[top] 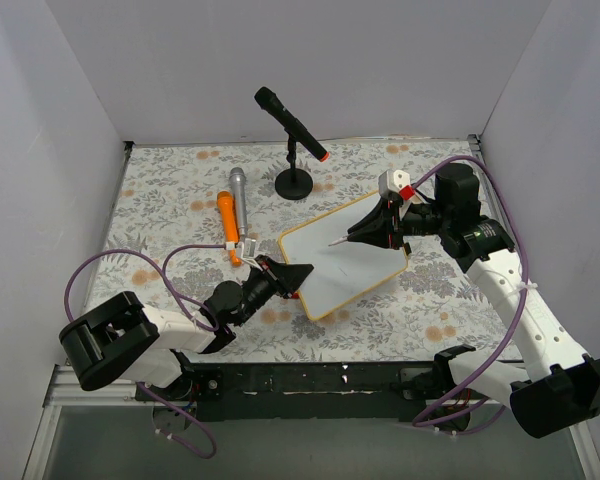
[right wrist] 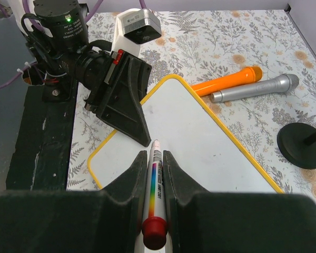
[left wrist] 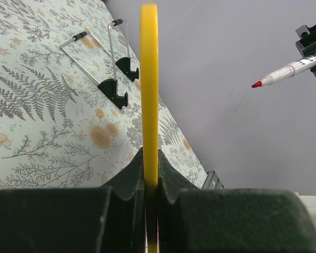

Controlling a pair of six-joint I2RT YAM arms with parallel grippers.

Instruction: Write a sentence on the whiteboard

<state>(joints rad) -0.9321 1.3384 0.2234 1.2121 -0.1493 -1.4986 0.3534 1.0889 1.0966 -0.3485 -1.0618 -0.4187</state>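
Observation:
The whiteboard [top: 345, 255], white with a thin yellow rim, is held tilted over the floral cloth. My left gripper [top: 298, 275] is shut on its near-left edge. In the left wrist view the rim [left wrist: 149, 79] runs edge-on up from between the jaws of the left gripper [left wrist: 150, 158]. My right gripper [top: 368, 230] is shut on a red-capped marker [right wrist: 156, 179], whose red tip [left wrist: 258, 84] hovers a little above the board's face [right wrist: 200, 137]. No sentence shows; the white face is blank.
A black microphone [top: 292, 125] on a round-based stand [top: 294, 184] stands behind the board. An orange microphone [top: 227, 225] and a silver one [top: 238, 195] lie to its left. White walls close in three sides. The board's wire stand [left wrist: 113, 89] rests on the cloth below it.

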